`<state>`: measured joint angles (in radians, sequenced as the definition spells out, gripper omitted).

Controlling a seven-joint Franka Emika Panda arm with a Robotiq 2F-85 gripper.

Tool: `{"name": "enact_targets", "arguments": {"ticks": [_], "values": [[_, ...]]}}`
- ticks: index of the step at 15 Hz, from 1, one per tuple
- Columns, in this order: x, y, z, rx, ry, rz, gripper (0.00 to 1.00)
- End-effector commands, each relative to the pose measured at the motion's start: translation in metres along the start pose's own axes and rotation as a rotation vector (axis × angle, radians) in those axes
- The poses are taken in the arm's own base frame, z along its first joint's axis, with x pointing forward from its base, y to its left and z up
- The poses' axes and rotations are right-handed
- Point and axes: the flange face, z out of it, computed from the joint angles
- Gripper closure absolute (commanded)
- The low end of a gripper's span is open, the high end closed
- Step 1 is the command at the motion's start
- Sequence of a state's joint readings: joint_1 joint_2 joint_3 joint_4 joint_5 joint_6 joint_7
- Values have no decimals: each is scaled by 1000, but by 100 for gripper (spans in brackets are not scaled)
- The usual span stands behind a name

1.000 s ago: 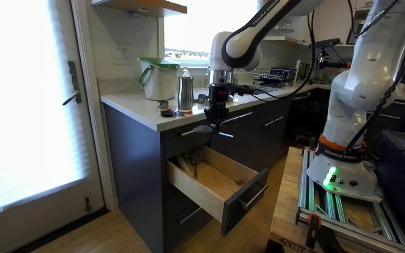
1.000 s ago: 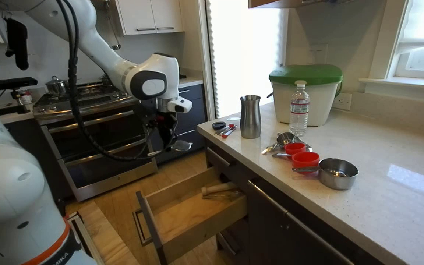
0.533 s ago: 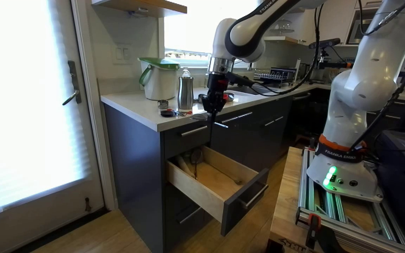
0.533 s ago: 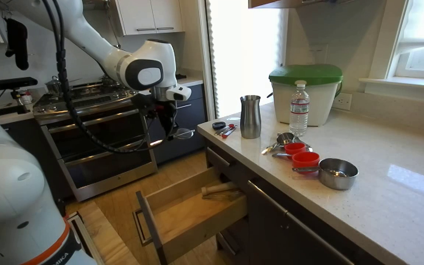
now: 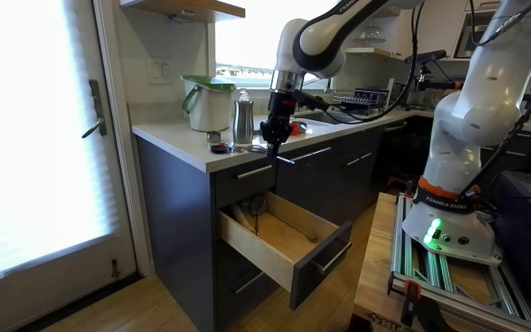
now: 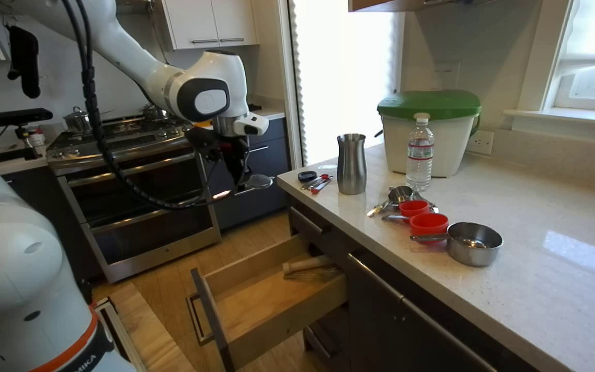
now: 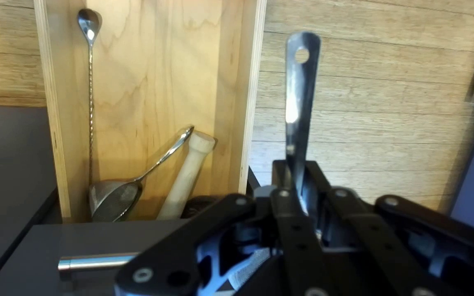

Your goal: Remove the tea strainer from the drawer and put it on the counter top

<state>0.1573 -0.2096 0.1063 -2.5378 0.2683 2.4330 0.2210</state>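
off the counter (image 6: pixel 525 289), by its left corner in an exterior view, the gripper (image 6: pixel 240 186) is pinched narrow on the strainer (image 6: pixel 260 182), holding it by the handle, the bowl pointing at that corner and seemingly just short of it. over the last second the strainer has climbed: it hung below the front edge and now looks about level with it, a little nearer the corner too. so the taking-out seems done, the strainer wholly clear of the drawer (image 6: pixel 251 305), and the putting-down not yet begun. below that edge the drawer has stayed pulled out, its pestle (image 6: pixel 305 264) unmoved. to the right, just in from the corner, the spoons (image 6: pixel 323 184) lie beside the tumbler (image 6: pixel 351 165); farther from the front edge stand the bottle (image 6: pixel 420 160) and bin (image 6: pixel 447 139), then nearer it the cups (image 6: pixel 429 225). none of these has shifted. the next move likely calls for a bit more height, then a pass inward over the front edge before lowering; too low, and the bowl could knock the corner or push the spoons.
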Motion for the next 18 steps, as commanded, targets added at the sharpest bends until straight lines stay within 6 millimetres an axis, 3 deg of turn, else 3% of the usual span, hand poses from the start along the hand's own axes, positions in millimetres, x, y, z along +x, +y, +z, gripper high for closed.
{"name": "enact_targets", "arguments": {"ticks": [1, 5, 8, 12, 18], "values": [[22, -34, -36, -27, 26, 6, 97], [57, -75, -72, -56, 32, 63, 97], [88, -100, -82, -87, 31, 138, 97], [135, -122, -73, -134, 83, 231, 97], [198, -136, -40, -169, 129, 308, 97]]}}
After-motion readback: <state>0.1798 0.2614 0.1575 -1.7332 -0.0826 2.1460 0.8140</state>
